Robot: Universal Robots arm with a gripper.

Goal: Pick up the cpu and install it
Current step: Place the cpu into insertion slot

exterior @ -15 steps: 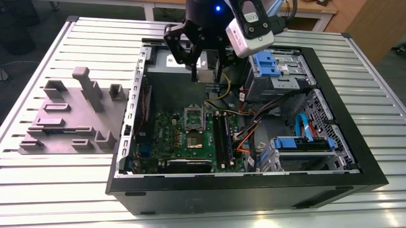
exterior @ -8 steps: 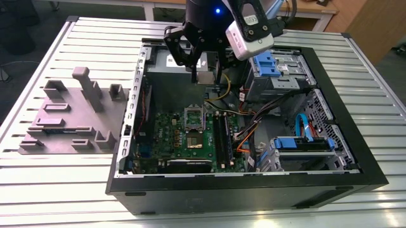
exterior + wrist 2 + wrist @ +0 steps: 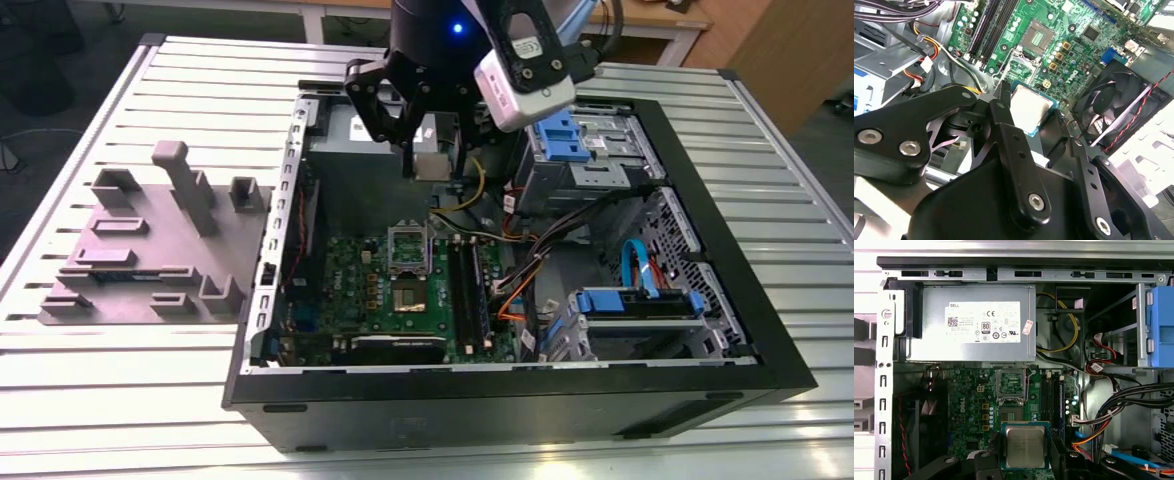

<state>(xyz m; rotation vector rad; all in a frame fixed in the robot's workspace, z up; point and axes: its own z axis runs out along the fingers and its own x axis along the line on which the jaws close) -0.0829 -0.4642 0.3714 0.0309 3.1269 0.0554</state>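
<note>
Tool (image 3: 430,168), black and two-fingered, hangs inside the open top of the black computer case (image 3: 534,400), which lies on its side on the slatted metal table (image 3: 200,90). It is closed on the small square cpu with the silver-grey top (image 3: 430,163), one finger on each of two opposite edges, so the chip sits flat between them and clear of everything below.

From where I stand it hovers near the case's far edge, just in front of the large grey box with the white label (image 3: 929,340). In the first wrist view the cpu (image 3: 1025,447) lies over the green motherboard (image 3: 969,410), a little short of the bare square socket (image 3: 1013,414) with its metal frame swung up.

Room around the socket is tight. Long black memory sticks (image 3: 1046,395) run close along one side, a bundle of coloured cables (image 3: 534,260) crowds in beyond them, and in the second wrist view a black fan (image 3: 1114,100) stands on the other side.

A grey moulded holder (image 3: 147,250) sits on the table against the case's edge, at the exterior view's left.
</note>
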